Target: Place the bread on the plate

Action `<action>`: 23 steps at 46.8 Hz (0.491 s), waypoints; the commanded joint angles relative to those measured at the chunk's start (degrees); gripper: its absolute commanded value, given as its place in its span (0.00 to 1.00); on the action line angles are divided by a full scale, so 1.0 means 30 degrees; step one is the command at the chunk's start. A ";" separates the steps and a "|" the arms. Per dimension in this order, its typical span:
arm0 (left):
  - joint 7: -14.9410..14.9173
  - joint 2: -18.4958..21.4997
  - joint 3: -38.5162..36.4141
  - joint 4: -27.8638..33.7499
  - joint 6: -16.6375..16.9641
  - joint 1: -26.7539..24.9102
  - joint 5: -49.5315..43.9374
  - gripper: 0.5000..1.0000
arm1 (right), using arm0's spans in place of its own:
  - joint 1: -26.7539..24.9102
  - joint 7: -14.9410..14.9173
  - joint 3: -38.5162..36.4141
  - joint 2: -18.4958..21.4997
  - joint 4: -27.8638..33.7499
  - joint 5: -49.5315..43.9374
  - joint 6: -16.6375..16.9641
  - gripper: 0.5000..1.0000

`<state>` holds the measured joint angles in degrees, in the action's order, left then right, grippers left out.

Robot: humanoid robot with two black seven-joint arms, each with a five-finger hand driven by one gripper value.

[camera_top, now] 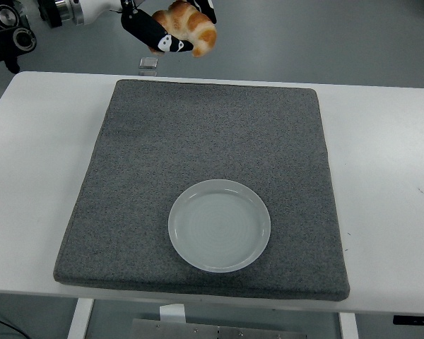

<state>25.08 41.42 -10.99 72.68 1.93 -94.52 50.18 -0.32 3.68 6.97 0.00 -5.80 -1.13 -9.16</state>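
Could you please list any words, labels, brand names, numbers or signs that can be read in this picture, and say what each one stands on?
There is no readable text in the head view.
The left hand, holding the bread, has white marks on its black fingers, but they do not read as letters or numbers.
The plate, the grey mat and the white table carry no print.
The small clear object beyond the mat is too small to tell.
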 commanded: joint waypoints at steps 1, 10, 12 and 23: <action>-0.0010 -0.0359 0.0002 0.0030 0.0001 -0.0133 0.0000 0.00 | -0.0010 0.0005 -0.0010 -0.0001 0.0001 -0.0003 0.0006 0.88; -0.0010 -0.1266 -0.0028 0.0264 0.0001 -0.0456 0.0059 0.00 | 0.0019 0.0005 -0.0010 -0.0001 0.0001 -0.0003 -0.0023 0.88; -0.0010 -0.1501 -0.0057 0.0323 0.0001 -0.0514 0.0088 0.00 | -0.0010 0.0005 -0.0010 -0.0001 0.0001 -0.0003 -0.0023 0.88; -0.0010 -0.3053 -0.0204 0.1289 0.0264 -0.0017 0.0351 0.00 | 0.0020 0.0005 -0.0010 -0.0001 0.0001 -0.0003 -0.0023 0.88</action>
<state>25.04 33.18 -11.49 75.76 2.48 -95.20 50.63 -0.27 3.69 6.94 0.00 -5.80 -1.13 -9.24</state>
